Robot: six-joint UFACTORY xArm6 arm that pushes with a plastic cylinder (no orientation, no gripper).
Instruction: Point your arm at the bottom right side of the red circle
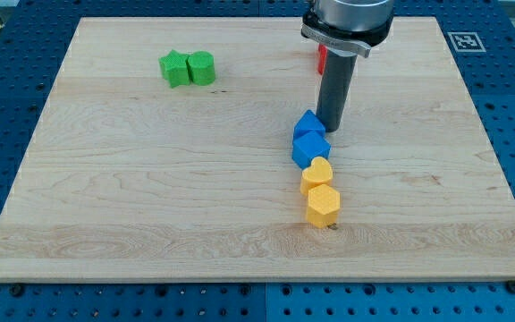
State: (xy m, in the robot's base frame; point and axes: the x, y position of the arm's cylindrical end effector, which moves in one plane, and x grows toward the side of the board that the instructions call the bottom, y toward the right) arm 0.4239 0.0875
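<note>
Beside the upper blue block (308, 123), touching its right edge, stood my tip (333, 128), a bare rod gripping nothing; red circle (322, 59) above, mostly hidden behind the arm, risked being knocked on approach.

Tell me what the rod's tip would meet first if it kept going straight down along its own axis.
The wooden board. My tip points straight down and already looks to be at its surface, just right of the upper blue block. Nothing shows between tip and board, though contact cannot be confirmed from this one view.
</note>
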